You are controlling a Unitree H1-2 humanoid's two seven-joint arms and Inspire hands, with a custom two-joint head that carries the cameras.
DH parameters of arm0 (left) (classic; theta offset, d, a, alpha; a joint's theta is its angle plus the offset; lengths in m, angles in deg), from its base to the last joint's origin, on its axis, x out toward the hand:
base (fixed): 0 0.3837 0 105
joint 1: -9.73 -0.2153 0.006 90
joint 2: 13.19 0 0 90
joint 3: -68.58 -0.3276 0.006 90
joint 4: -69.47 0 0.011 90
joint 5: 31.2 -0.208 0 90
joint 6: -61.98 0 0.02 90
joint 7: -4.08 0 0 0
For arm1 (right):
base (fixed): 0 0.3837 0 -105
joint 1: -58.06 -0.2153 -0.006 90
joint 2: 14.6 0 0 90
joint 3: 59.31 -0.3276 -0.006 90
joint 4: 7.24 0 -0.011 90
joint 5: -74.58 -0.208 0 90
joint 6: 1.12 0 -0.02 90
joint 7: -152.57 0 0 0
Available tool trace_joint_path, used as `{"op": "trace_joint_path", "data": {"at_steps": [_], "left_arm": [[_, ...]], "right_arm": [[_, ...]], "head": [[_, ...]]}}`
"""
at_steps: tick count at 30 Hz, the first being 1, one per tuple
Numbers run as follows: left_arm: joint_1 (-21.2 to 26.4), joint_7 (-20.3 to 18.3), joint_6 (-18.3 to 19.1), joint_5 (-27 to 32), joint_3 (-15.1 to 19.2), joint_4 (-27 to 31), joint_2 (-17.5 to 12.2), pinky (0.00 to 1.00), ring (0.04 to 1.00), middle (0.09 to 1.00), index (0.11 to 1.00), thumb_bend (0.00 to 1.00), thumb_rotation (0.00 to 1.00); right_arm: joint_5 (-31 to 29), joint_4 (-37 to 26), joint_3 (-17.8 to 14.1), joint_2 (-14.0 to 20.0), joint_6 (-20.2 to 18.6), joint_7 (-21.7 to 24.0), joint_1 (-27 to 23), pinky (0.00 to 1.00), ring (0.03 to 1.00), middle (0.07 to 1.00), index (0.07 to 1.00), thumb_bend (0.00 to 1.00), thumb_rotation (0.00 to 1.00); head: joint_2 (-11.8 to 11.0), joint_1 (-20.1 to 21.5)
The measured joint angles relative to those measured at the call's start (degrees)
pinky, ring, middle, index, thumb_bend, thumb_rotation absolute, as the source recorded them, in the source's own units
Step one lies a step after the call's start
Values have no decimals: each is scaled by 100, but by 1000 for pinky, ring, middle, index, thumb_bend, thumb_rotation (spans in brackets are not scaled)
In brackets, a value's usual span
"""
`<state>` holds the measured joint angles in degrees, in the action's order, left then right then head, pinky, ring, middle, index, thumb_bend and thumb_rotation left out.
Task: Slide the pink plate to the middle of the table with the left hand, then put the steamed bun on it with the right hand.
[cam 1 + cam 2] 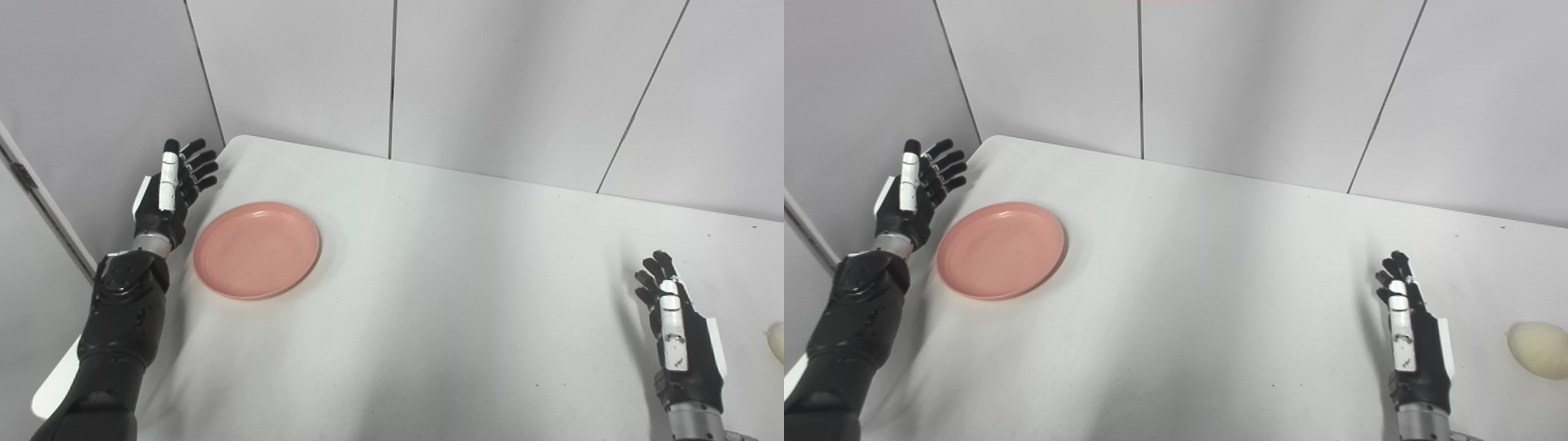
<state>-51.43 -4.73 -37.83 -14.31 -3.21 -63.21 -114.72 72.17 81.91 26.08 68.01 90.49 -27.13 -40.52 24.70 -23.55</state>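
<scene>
Pink plate (256, 250) at far-left of surface (429, 294), not yet slid. Left hand (168, 196) just beside its outer rim, fingers spread, empty, placed to push inward. Right hand (1415, 343) spread, empty, waiting near steamed bun (1540, 349) at right edge.

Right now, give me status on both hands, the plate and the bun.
Left hand open beside pink plate, not touching. Right hand open, empty. Steamed bun at right, untouched. Table middle unobstructed.
</scene>
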Motion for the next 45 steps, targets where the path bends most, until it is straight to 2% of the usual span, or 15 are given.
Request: {"op": "trace_joint_path", "data": {"at_steps": [8, 13, 17, 19, 24, 34, 37, 42, 45], "left_arm": [[-8, -103, 22, -108, -121, -35, -95, 883, 858, 833, 824, 806, 1000], [-122, -343, 223, -54, -188, 31, -90, 892, 873, 849, 834, 816, 1000], [-231, -467, 340, 20, -192, 239, -82, 892, 879, 858, 842, 818, 1000], [-314, -565, 414, 42, -204, 397, -73, 921, 899, 877, 865, 824, 1000], [-432, -905, 548, 169, -382, 636, -72, 954, 922, 894, 876, 836, 1000], [-692, -973, 1099, 180, -580, 1427, -33, 950, 935, 911, 894, 839, 1000], [-754, -920, 1226, 169, -599, 1659, 80, 895, 911, 894, 877, 842, 981], [-789, -653, 1274, 201, -486, 1866, 531, 890, 912, 889, 871, 853, 947], [-789, -518, 1338, 265, -440, 1985, 783, 894, 910, 892, 874, 852, 956]], "right_arm": [[11, -21, 0, -28, -1, -3, 1, 944, 913, 927, 928, 220, 1000], [18, -21, -1, -27, 0, -2, 0, 941, 916, 926, 927, 210, 1000], [11, -21, -16, -28, 0, -2, -5, 945, 916, 927, 930, 191, 1000], [10, -21, -16, -34, 0, -2, -6, 956, 923, 934, 936, 191, 1000], [8, -21, -15, -35, -1, -3, -19, 954, 920, 935, 940, 185, 1000], [38, -48, -16, -103, -101, -44, -54, 961, 923, 939, 946, 217, 1000], [52, -69, -11, -110, -147, -52, -59, 970, 930, 947, 950, 224, 1000], [85, -180, 7, -137, -224, -65, -70, 940, 913, 931, 935, 220, 1000], [148, -189, 19, -161, -224, -112, -77, 943, 912, 930, 932, 221, 1000]], "head": [[0, -26], [26, -62], [44, -114], [53, -123], [79, -158], [97, -132], [141, -79], [176, 26], [220, 246]]}}
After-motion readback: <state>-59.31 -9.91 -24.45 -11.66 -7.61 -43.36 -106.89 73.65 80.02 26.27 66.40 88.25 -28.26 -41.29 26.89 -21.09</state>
